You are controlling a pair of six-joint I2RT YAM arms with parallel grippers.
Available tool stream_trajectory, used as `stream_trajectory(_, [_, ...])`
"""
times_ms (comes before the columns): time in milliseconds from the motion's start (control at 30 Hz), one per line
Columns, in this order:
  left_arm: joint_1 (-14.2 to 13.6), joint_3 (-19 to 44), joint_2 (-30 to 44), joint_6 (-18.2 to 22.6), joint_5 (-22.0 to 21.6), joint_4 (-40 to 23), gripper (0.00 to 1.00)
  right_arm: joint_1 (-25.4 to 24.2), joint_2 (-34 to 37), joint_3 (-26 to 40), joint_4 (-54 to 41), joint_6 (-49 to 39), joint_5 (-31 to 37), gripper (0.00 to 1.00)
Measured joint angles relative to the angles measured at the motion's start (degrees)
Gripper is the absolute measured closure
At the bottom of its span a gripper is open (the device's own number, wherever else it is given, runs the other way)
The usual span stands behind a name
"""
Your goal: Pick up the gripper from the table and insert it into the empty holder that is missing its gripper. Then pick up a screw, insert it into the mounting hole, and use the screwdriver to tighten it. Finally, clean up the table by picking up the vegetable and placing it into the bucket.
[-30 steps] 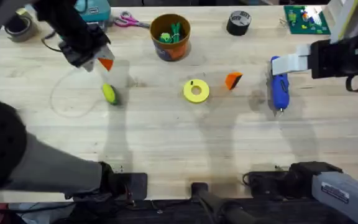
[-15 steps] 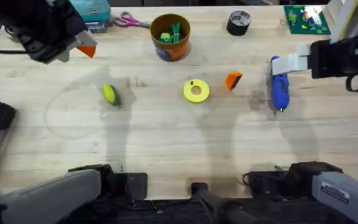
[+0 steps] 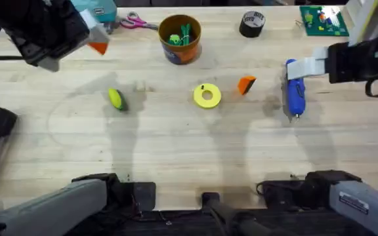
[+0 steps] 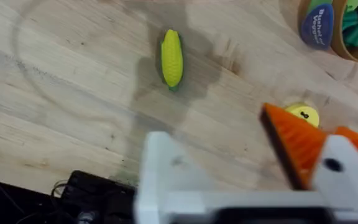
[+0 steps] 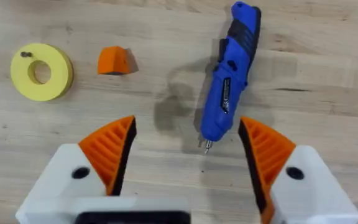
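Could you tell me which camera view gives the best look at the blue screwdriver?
The right wrist view: the screwdriver lies whole on the table beyond the open right gripper, metal tip visible. The overhead view shows it smaller, its far end under the right arm. The left wrist view gives a mere blue sliver.

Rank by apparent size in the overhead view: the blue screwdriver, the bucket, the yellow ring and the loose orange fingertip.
1. Bucket and blue screwdriver: too close to separate; the screwdriver is longer, the bucket wider.
2. Yellow ring.
3. Loose orange fingertip, smallest.
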Motion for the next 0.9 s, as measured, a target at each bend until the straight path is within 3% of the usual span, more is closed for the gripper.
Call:
stream_trajectory(67, [0.0,0.0,0.0,0.0,0.0,0.0,0.171,0.0,0.0,0.0,0.0,0.0,0.0,0.005])
stream_trajectory(100, [0.0,0.0,0.0,-0.1,0.0,0.0,0.057,0.0,0.0,0.0,0.0,0.0,0.0,0.005])
stream_trajectory(133, [0.0,0.0,0.0,-0.1,0.0,0.0,0.026,0.0,0.0,0.0,0.0,0.0,0.0,0.005])
stream_trajectory(533, [0.0,0.0,0.0,0.0,0.0,0.2,0.015,0.0,0.0,0.0,0.0,0.0,0.0,0.006])
stream_trajectory(700, [0.0,0.0,0.0,0.8,0.0,6.3,0.015,0.0,0.0,0.0,0.0,0.0,0.0,0.005])
stream_trajectory(767, [0.0,0.0,0.0,4.4,0.3,8.8,0.015,0.0,0.0,0.0,0.0,0.0,0.0,0.005])
stream_trajectory(900, [0.0,0.0,0.0,16.5,4.2,10.4,0.015,0.0,0.0,0.0,0.0,0.0,0.0,0.005])
